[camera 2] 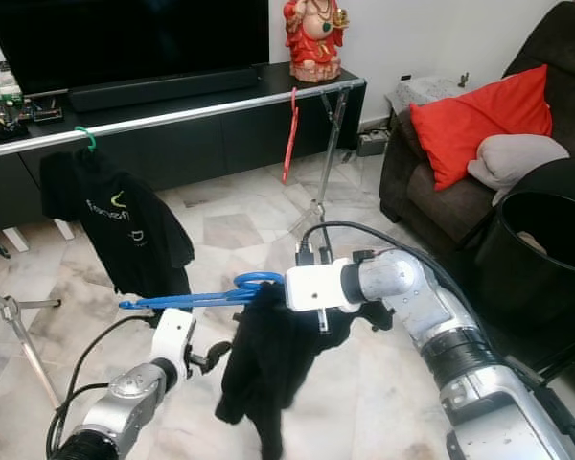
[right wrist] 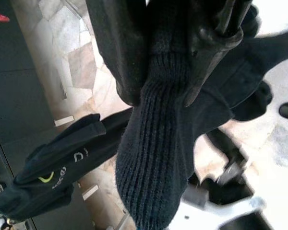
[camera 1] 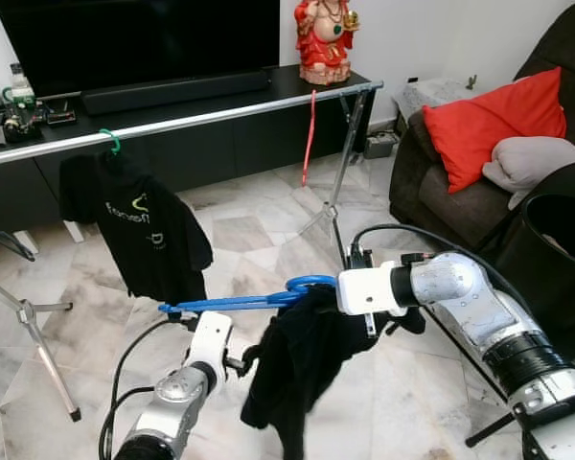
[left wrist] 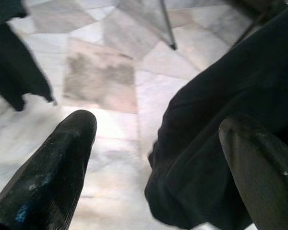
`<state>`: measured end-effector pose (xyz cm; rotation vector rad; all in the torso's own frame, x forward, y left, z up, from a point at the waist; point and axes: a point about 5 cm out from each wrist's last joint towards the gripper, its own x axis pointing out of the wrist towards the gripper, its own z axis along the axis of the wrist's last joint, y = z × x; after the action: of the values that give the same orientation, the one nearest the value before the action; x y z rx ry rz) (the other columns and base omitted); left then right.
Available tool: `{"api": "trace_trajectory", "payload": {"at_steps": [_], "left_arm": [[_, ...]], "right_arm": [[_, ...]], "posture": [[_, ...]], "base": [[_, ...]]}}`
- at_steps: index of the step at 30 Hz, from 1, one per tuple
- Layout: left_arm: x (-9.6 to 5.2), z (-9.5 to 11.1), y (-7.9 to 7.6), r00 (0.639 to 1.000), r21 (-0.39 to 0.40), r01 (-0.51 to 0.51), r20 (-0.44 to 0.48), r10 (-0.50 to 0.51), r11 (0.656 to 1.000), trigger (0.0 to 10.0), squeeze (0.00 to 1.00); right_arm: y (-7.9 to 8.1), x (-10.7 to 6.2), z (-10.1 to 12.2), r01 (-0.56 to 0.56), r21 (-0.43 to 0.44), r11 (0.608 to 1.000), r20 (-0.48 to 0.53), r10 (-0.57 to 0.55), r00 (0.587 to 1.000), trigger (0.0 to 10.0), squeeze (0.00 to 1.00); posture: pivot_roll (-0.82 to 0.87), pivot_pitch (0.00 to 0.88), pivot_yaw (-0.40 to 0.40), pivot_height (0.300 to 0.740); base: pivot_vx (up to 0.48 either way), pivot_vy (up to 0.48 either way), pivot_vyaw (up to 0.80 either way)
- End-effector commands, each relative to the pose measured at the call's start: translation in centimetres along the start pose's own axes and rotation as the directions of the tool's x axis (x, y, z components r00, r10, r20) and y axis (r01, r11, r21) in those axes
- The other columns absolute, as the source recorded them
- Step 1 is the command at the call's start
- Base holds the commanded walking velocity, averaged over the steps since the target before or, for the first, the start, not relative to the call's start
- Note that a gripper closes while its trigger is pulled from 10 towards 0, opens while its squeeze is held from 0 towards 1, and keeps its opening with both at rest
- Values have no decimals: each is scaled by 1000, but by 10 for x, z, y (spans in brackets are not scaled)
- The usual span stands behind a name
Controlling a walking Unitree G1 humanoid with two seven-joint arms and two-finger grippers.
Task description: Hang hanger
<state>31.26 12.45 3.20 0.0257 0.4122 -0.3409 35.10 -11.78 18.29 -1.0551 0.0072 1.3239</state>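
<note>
Hanger [camera 1: 240, 303], blue with a dark garment [camera 1: 302, 359], is clamped in right gripper [right wrist: 182, 52] fingers below the rail [camera 1: 172, 125]; left gripper [left wrist: 158, 158] fingers apart; lift level, hook below rail.

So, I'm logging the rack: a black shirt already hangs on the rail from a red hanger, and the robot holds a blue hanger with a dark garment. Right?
Not quite: the black shirt on the rail hangs from a green hanger, as the left eye view shows. The rest stands: the right gripper holds a blue hanger with a dark garment.
</note>
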Motion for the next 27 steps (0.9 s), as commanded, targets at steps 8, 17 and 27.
{"api": "trace_trajectory", "payload": {"at_steps": [8,17,27], "left_arm": [[1,9,-11,990,49,134,29,-136,990,10000,0],[0,9,-12,986,68,161,25,-163,985,10000,0],[0,9,-12,986,68,161,25,-163,985,10000,0]], "right_arm": [[-16,0,25,54,-61,997,78,-50,996,0,0],[-15,3,27,52,-62,997,85,-46,995,0,0],[-15,3,27,52,-62,997,85,-46,995,0,0]], "posture": [[46,34,-34,740],[49,35,-35,740],[49,35,-35,740]], "base": [[0,0,0],[0,0,0],[0,0,0]]}}
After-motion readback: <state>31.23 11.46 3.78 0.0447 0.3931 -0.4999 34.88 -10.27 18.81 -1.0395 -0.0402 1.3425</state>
